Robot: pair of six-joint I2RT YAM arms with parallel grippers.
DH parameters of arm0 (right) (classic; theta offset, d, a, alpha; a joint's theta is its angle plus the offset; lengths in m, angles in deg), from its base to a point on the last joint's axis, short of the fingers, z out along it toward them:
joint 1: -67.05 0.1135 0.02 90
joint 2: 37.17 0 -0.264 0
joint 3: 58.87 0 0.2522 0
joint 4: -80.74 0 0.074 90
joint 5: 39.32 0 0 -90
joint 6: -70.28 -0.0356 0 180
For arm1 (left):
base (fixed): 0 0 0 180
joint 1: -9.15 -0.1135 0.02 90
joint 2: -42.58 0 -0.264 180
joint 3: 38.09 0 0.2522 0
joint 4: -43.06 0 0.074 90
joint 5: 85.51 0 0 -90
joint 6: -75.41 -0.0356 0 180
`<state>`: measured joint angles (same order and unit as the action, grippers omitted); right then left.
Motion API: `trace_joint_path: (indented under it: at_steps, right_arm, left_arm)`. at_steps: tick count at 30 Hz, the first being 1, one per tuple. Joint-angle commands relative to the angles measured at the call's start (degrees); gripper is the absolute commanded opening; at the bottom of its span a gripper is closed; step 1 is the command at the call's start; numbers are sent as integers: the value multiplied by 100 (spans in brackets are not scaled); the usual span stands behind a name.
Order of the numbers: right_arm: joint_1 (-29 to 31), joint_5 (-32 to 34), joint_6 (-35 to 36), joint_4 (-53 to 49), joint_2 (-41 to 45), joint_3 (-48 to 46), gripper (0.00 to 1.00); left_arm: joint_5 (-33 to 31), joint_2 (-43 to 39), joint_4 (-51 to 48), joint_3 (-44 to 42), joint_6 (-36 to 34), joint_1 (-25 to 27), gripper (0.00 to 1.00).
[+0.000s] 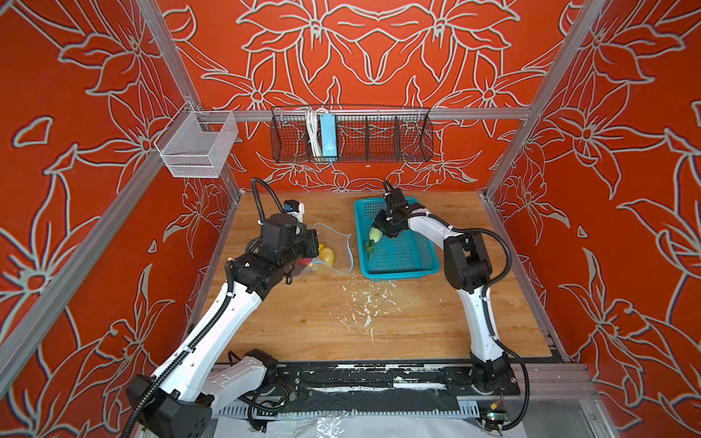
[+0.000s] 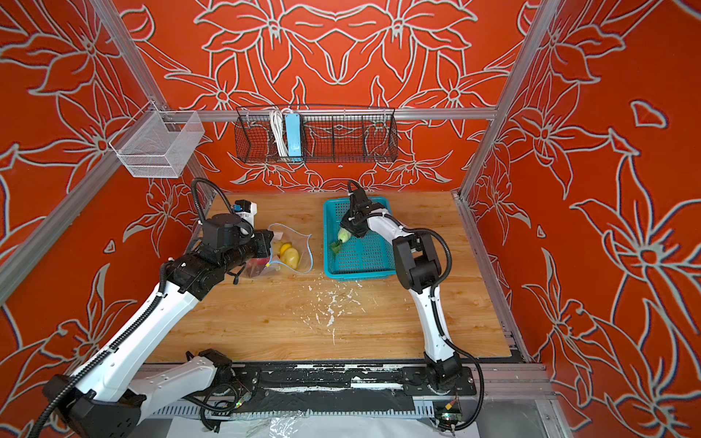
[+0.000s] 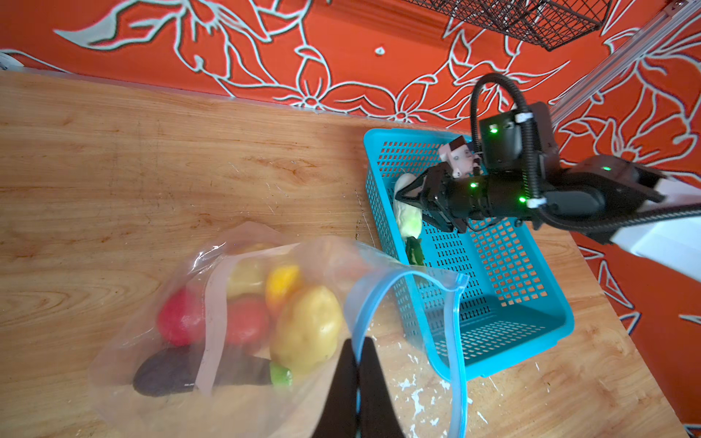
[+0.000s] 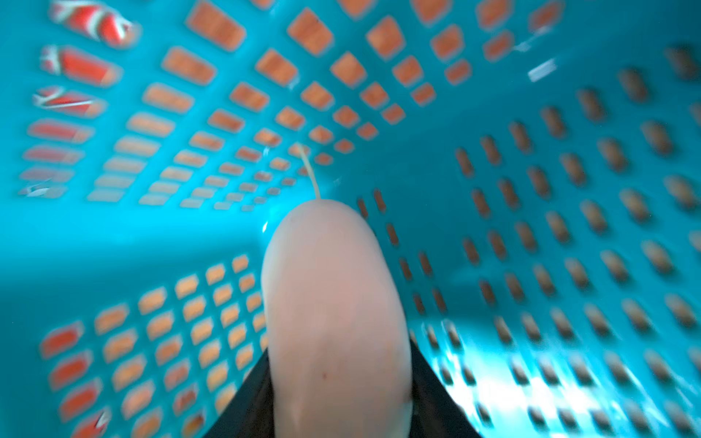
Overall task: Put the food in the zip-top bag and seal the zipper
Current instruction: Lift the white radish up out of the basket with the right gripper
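Observation:
The zip-top bag lies on the table's left side with its mouth gaping toward the basket. Inside it are a potato, two tomatoes, an eggplant and a red-yellow fruit. My left gripper is shut on the mouth edge, pinching the light-blue zipper. My right gripper is inside the teal basket, shut on the white-green leafy vegetable, whose green end hangs down by the basket's left wall.
A black wire rack hangs on the back wall, and a white mesh bin on the left rail. White flecks dot the wooden table in front of the bag and basket. A small white-blue device sits at the back left.

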<state>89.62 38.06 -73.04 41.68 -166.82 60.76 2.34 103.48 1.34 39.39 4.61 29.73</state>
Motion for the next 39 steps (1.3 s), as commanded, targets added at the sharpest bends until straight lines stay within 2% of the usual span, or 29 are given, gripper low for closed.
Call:
trace_joint_path:
  at_steps: [1,12,19,24,28,33,37,39]
  right_arm:
    - [-25,-4,-195,712,855,-385,38]
    - [-16,281,-87,1504,2329,-1822,38]
    - [122,917,25,2178,3244,-2755,38]
    - [294,1245,292,2334,3617,-2942,38]
    - [431,1401,582,2607,3873,-3123,37]
    - [785,1456,1339,3060,4046,-3186,37]
    - [1263,1972,2089,3447,4308,-3347,37]
    - [1395,2074,2242,3634,4401,-3413,36]
  left_arm:
    - [-27,-33,64,18,-25,-24,0]
    - [-92,-10,63,0,-39,-20,0]
    - [-52,78,17,58,-46,-19,0]
    - [-8,62,55,35,-29,-19,0]
    - [-4,62,41,35,-36,-19,0]
    - [38,62,43,44,-24,-19,0]
    - [101,62,55,44,-3,-19,0]
    - [110,53,74,19,22,-19,0]
